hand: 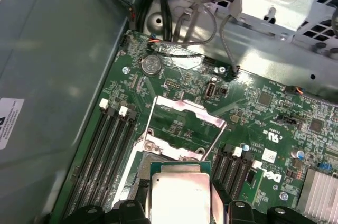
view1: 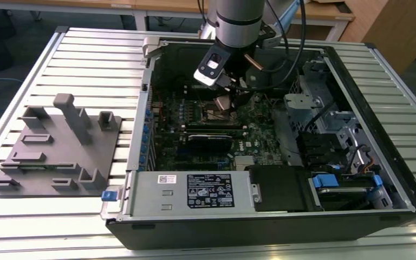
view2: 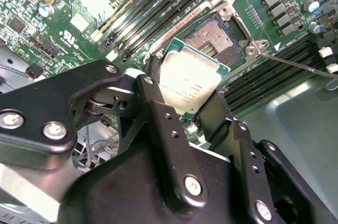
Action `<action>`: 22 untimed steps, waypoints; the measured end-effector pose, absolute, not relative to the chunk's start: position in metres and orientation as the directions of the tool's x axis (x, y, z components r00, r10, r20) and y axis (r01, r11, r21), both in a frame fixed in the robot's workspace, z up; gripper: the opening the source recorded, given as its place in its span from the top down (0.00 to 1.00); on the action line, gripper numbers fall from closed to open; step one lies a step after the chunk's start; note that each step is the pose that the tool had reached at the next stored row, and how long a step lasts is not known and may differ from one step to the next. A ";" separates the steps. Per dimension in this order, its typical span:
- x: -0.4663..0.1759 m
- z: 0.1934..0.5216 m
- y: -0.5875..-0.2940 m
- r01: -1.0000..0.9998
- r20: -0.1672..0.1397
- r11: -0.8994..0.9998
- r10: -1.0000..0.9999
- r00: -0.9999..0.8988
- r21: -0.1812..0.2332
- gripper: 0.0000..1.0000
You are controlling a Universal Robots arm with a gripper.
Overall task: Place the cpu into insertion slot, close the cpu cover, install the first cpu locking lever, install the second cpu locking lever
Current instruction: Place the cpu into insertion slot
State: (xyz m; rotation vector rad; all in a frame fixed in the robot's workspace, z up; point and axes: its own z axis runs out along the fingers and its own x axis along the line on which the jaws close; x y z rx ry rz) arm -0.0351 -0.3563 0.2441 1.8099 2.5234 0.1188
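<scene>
One cpu (view2: 191,84), a flat square with a pale, smooth metal top, is clamped at two opposite edges by the two matte black fingers (view2: 158,113) of the gripper (view2: 185,97), which are closed only to the chip's width; it is held tilted over the insertion slot (view2: 219,36), whose dark pin field is ringed by silvery metal; the cpu cover (hand: 182,106), a thin shiny frame, is stood open; one black computer case (view1: 266,227) is set on a ribbed metal table (view1: 85,49); one grey moulded fixture (view1: 56,151) is seen at nine o'clock from the case in the exterior view.
</scene>
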 end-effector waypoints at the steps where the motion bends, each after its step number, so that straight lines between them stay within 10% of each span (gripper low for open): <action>1: -0.035 0.244 -0.356 0.948 0.017 0.307 0.951 -0.309 0.082 0.46; 22: -0.038 0.243 -0.355 0.995 0.017 0.053 0.998 -0.054 0.082 0.46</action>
